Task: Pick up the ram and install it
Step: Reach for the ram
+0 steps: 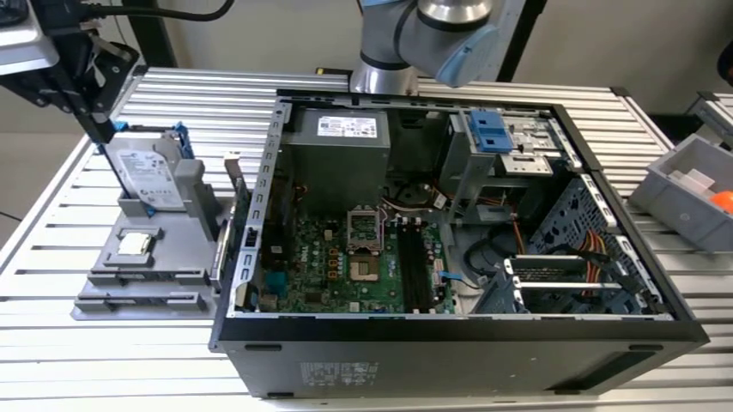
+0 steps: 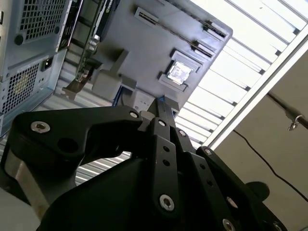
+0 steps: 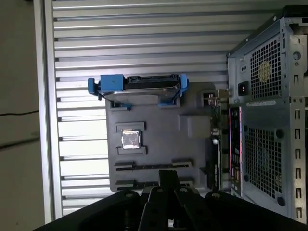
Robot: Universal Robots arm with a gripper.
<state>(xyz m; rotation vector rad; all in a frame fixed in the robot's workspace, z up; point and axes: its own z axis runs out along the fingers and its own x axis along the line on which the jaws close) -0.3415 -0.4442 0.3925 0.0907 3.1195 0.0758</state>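
**Gripper shut and empty, held above the parts tray**

A slatted metal table (image 1: 172,86) carries everything. On it lies an open computer case (image 1: 458,343), its motherboard (image 1: 332,266) facing up, with long dark memory slots (image 1: 413,266) running just beside the processor socket. The arm (image 1: 424,34) rises behind the case.

Just beside the case, toward the exterior view's left, sits a grey parts tray (image 1: 149,275). A silver hard drive (image 1: 154,176) in a blue-handled frame stands on edge at the tray's far end. At the exterior view's right edge a grey bin (image 1: 675,184) stands on the table.

The gripper (image 2: 166,123) hangs over the tray, up in the exterior view's left corner and well apart from the case. In the second wrist view its black fingers (image 2: 156,126) are pressed together on nothing. The ram is seen edge-on as a thin dark stick lying in the tray's holders. It sits on the tray, clear of the fingers, and well apart from the memory slots.

A small square silver chip (image 3: 130,139) rests in its pocket near the tray's middle.
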